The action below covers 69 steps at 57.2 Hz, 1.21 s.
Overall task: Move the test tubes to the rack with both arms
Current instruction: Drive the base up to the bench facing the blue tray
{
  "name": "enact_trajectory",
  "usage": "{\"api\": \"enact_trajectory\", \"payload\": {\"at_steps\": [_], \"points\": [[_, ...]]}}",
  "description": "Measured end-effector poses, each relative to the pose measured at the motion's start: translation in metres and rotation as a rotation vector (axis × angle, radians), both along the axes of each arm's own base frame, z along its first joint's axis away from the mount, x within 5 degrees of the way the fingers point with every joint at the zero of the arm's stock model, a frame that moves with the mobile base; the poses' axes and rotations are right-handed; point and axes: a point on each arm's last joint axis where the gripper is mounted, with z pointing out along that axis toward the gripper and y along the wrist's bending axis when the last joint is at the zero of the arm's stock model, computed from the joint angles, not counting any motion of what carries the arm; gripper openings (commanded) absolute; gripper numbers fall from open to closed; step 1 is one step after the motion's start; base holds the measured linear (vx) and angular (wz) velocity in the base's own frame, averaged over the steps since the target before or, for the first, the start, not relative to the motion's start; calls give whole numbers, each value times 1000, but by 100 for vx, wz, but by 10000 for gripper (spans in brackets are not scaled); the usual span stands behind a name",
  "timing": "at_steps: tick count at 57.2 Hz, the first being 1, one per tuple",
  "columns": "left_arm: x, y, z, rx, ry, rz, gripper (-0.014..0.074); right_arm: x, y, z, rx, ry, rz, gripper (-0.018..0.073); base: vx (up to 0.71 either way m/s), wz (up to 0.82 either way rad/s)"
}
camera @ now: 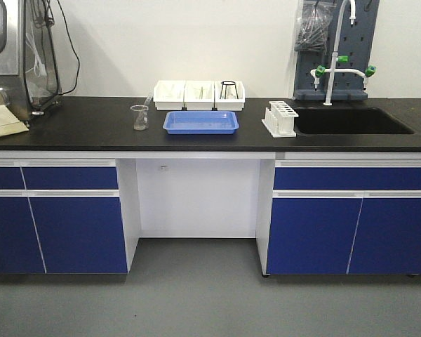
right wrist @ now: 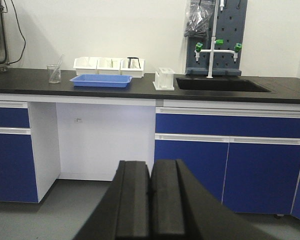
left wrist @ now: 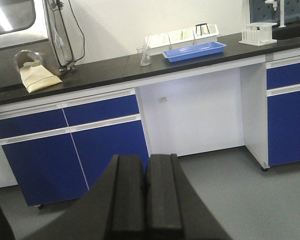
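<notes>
The white rack (camera: 281,118) stands on the black counter just left of the sink; it also shows in the left wrist view (left wrist: 259,33) and the right wrist view (right wrist: 164,78). Test tubes cannot be made out clearly; faint slim shapes lie in the white bins (camera: 199,94). My left gripper (left wrist: 146,162) is shut and empty, at about counter height, far from the counter. My right gripper (right wrist: 151,167) is shut and empty, also at about counter height and far back. Neither arm shows in the front view.
A blue tray (camera: 200,121) lies mid-counter with a glass beaker (camera: 139,116) to its left. A black sink (camera: 351,121) with a white faucet (camera: 331,70) is at the right. A yellow cloth (left wrist: 37,80) lies at the far left. Blue cabinets (camera: 56,225) flank a white knee recess.
</notes>
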Motion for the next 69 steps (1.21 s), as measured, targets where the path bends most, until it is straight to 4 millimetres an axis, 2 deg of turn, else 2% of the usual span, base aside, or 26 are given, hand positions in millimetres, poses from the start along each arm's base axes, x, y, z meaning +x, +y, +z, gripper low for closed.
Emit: {"api": "enact_trajectory", "payload": {"at_steps": [69], "points": [[0, 0, 0, 0, 0, 0, -4, 0, 0, 0, 0, 0, 0, -8, 18, -1]]}}
